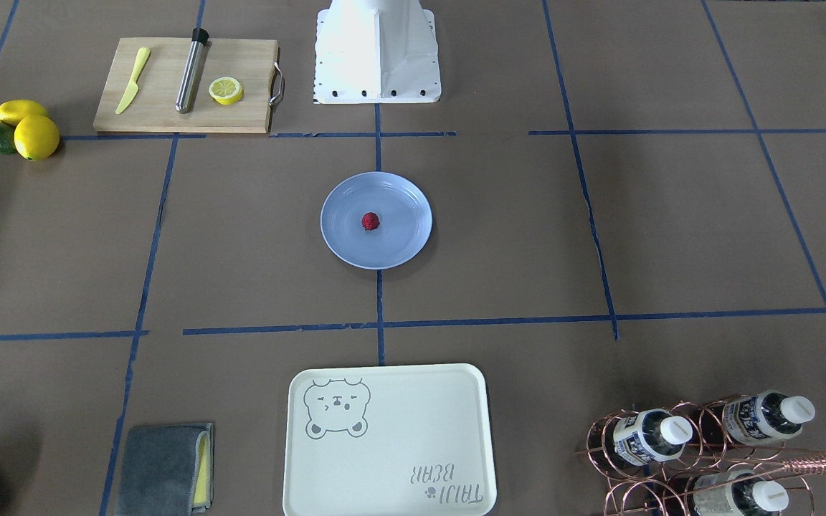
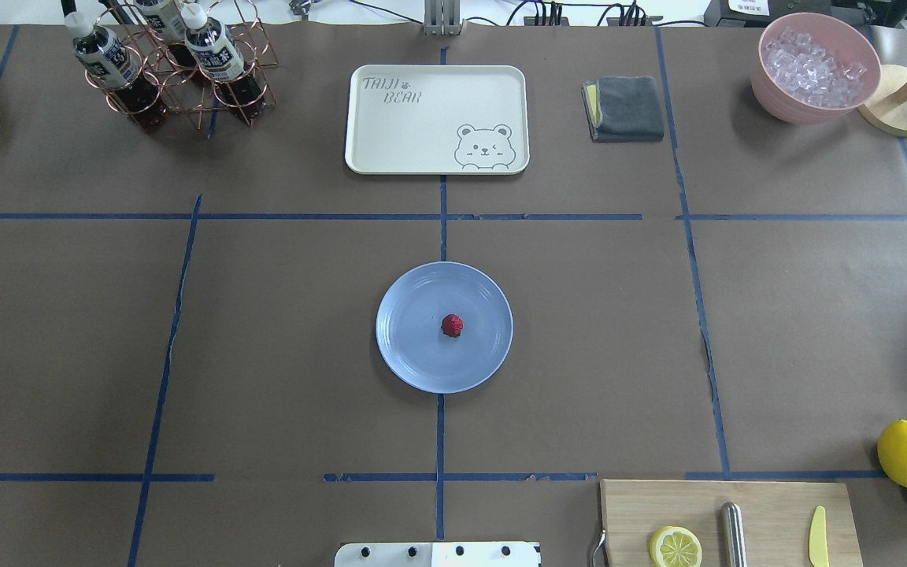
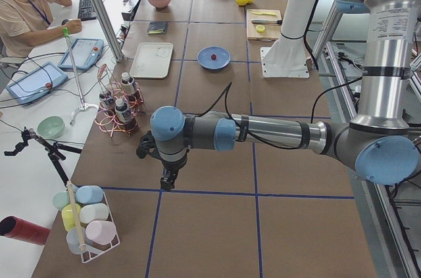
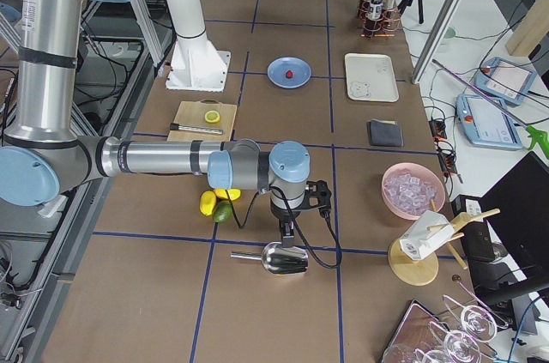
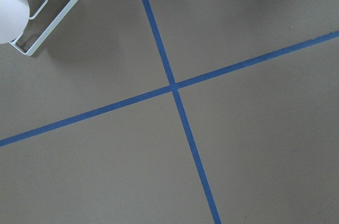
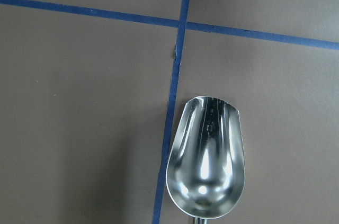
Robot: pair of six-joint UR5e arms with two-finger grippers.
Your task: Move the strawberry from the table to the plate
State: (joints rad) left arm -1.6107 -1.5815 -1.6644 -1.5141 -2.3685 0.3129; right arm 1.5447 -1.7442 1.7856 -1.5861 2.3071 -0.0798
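The small dark-red strawberry (image 1: pixel 371 221) (image 2: pixel 452 325) lies near the middle of the light-blue plate (image 1: pixel 404 204) (image 2: pixel 414 354), which rests at the centre of the brown paper table (image 1: pixel 599 229). No gripper is near it. In the exterior left view my left gripper (image 3: pixel 168 183) hangs over bare table far from the plate (image 3: pixel 222 62). My right gripper (image 4: pixel 288 238) shows only in the exterior right view, just above a metal scoop (image 4: pixel 283 258) (image 6: pixel 207 155). I cannot tell whether either gripper is open or shut. Neither wrist view shows fingers.
A cream bear-print tray (image 2: pixel 436 118), a grey cloth (image 2: pixel 625 108), a copper bottle rack (image 2: pixel 178 63) and a pink ice bowl (image 2: pixel 816 67) stand at the far side. Near the robot base are a cutting board (image 1: pixel 187 84) and lemons (image 1: pixel 34 136). A white cup rack (image 5: pixel 37 7) sits by the left wrist.
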